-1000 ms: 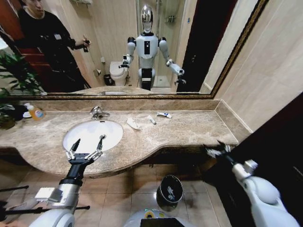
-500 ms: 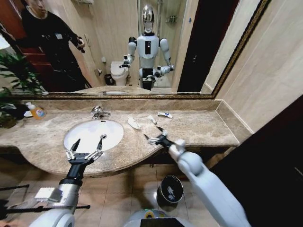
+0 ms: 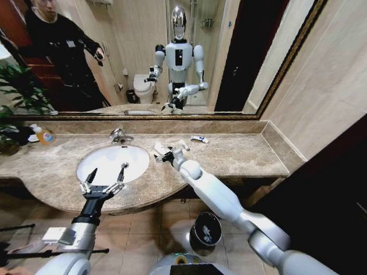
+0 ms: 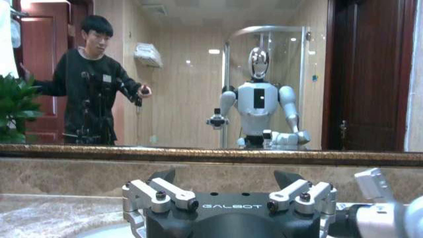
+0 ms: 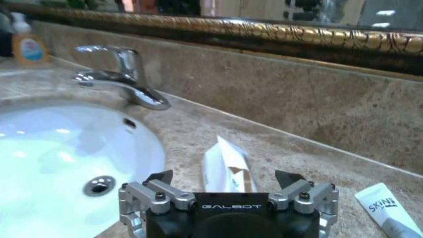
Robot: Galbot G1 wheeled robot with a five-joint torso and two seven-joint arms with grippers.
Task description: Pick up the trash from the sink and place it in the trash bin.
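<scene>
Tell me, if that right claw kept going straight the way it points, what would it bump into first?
Most likely the white packet lying on the marble counter beside the sink. The right gripper is open and aimed right at it; beyond that stands the backsplash wall. Depth is hard to judge.

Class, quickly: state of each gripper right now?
Left gripper: open, empty, above the sink's front rim.
Right gripper: open, empty, over the white packet.
</scene>
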